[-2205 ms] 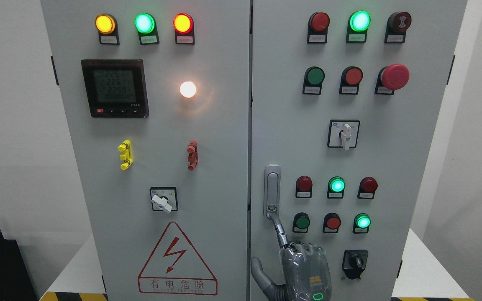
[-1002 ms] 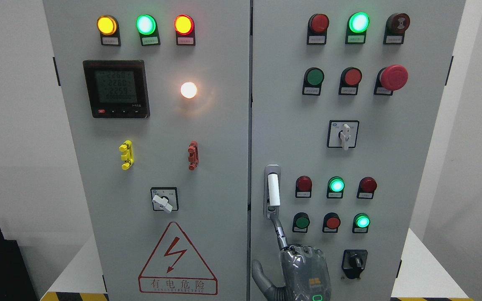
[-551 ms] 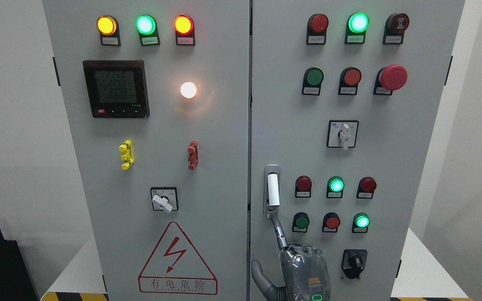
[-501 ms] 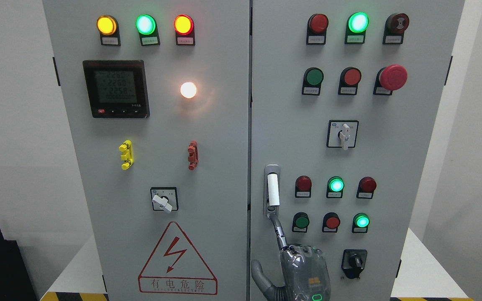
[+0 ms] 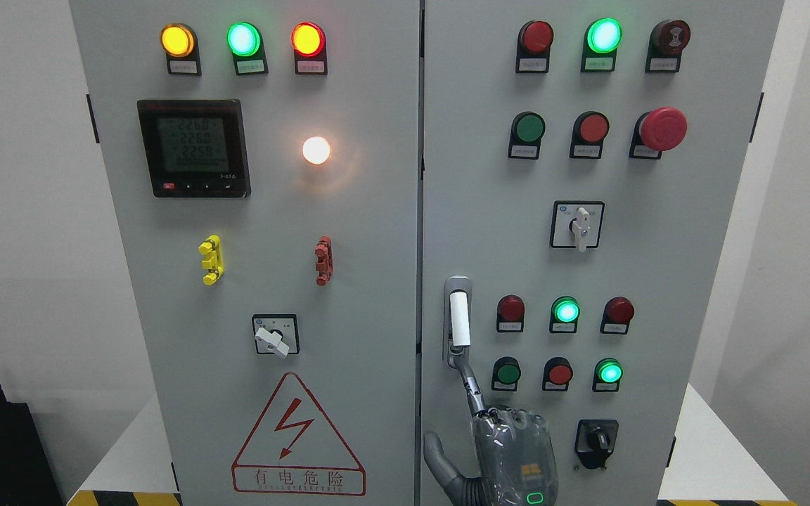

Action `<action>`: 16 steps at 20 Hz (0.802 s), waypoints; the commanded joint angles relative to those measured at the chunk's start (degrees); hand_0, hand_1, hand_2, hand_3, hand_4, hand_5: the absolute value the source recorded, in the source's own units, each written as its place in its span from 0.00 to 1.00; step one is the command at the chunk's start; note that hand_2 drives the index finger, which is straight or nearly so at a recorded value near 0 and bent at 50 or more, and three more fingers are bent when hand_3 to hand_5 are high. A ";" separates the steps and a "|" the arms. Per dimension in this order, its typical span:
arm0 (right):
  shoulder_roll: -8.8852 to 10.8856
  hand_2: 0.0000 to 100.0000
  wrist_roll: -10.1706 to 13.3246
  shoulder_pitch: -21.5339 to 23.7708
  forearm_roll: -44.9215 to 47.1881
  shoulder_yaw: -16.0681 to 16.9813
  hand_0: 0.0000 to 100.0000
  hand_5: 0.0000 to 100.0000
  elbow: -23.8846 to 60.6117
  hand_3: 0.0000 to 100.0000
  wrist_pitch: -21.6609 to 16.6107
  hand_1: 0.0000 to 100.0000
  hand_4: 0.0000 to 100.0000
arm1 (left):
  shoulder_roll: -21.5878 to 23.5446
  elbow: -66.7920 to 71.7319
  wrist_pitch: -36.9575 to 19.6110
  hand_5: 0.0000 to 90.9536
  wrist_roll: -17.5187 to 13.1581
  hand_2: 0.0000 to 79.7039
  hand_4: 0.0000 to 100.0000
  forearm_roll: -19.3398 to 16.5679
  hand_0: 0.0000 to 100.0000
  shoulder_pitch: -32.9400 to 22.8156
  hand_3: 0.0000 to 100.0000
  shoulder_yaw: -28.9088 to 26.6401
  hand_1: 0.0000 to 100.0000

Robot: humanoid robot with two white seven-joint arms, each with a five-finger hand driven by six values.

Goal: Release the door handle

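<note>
head view
cabinet: grey electrical cabinet with two doors, seen straight on; left door (image 5: 363, 232) and right door (image 5: 693, 281) meet at a vertical seam near the middle.
door handle (image 5: 458, 320): upright on the right door's left edge, just beside the seam; a white bar in a grey metal surround, with a small round fitting at its lower end.
right hand (image 5: 514, 450): comes up from the bottom edge right of the middle, back of the hand toward the camera, under a clear cover.
index finger (image 5: 473, 393): stretched up and to the left, its tip touching the lower end of the door handle.
hand state: not grasping anything; the thumb (image 5: 439, 460) stands off to the left and the other fingers look folded down.
left arm: not seen.
around the handle: red and green round buttons (image 5: 565, 310) just to its right, two of the green ones lit; a black rotary switch (image 5: 596, 441) beside the hand.
upper right door: more lamps, a red mushroom button (image 5: 664, 128), and a white-lever selector (image 5: 577, 225).
left door: yellow, green and red lamps (image 5: 242, 39) lit on top, a digital meter (image 5: 193, 147), a glowing white lamp (image 5: 316, 150), a yellow clip (image 5: 211, 260), a red clip (image 5: 323, 261), a selector switch (image 5: 275, 335), and a red triangular warning sign (image 5: 297, 439).
</note>
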State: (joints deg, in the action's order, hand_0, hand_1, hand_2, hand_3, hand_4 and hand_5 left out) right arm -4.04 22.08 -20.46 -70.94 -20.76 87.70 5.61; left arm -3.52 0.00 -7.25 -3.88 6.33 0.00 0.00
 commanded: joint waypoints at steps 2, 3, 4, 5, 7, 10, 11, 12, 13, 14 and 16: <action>0.08 0.02 0.86 0.16 0.01 -0.07 0.40 1.00 1.16 1.00 -0.24 0.36 1.00 | 0.00 -0.44 0.05 0.00 -0.07 0.00 0.00 0.00 0.12 1.76 0.00 0.62 0.39; 0.08 0.02 1.04 0.16 0.01 -0.07 0.39 1.00 1.25 1.00 -0.25 0.36 1.00 | 0.00 -0.44 0.05 0.00 -0.07 0.00 0.00 0.00 0.12 1.76 0.00 0.62 0.39; 0.08 0.02 1.13 0.25 0.01 -0.07 0.40 1.00 1.42 1.00 -0.25 0.36 1.00 | 0.00 -0.44 0.05 0.00 -0.07 0.00 0.00 0.00 0.12 1.76 0.00 0.62 0.39; 0.08 0.03 1.39 0.25 0.01 -0.07 0.40 1.00 1.43 1.00 -0.33 0.36 1.00 | 0.00 -0.53 0.05 0.00 -0.07 0.00 0.00 0.00 0.12 1.76 0.00 0.62 0.39; 0.08 0.06 2.00 0.34 0.01 -0.07 0.40 1.00 1.43 1.00 -0.94 0.36 1.00 | 0.00 -0.44 0.05 0.00 -0.07 0.00 0.00 0.00 0.12 1.76 0.00 0.62 0.39; 0.17 0.34 3.41 0.51 0.01 0.19 0.41 0.99 1.51 1.00 -2.88 0.38 1.00 | 0.00 -0.44 0.05 0.00 -0.07 0.00 0.00 0.00 0.12 1.76 0.00 0.62 0.39; 0.26 0.46 3.41 0.77 0.10 0.28 0.44 0.99 1.51 1.00 -3.14 0.40 1.00 | 0.00 -0.53 0.05 0.00 -0.07 0.00 0.00 0.00 0.12 1.76 0.00 0.62 0.39; 0.26 0.50 3.59 1.30 0.10 0.37 0.48 0.99 1.51 1.00 -3.23 0.43 1.00 | 0.00 -0.44 0.05 0.00 -0.07 0.00 0.00 0.00 0.12 1.76 0.00 0.62 0.39; 0.26 0.51 3.76 1.91 0.10 0.54 0.50 0.99 1.77 1.00 -3.58 0.45 1.00 | 0.00 -0.53 0.05 0.00 -0.07 0.00 0.00 0.00 0.12 1.76 0.00 0.62 0.39; 0.69 0.51 4.20 2.18 0.10 0.72 0.50 0.98 2.13 1.00 -4.11 0.49 0.95 | 0.00 -0.44 0.05 0.00 -0.07 0.00 0.00 0.00 0.12 1.76 0.00 0.62 0.39; 1.14 0.53 4.99 2.44 0.18 0.98 0.46 0.98 2.65 1.00 -4.20 0.53 0.93 | 0.00 -0.44 0.05 0.00 -0.07 0.00 0.00 0.00 0.12 1.76 0.00 0.62 0.39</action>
State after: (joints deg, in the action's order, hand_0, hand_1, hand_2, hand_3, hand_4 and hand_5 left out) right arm -3.74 26.23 -19.13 -70.88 -20.51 88.99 1.93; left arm -3.52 0.00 -7.25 -3.92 6.33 0.00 0.00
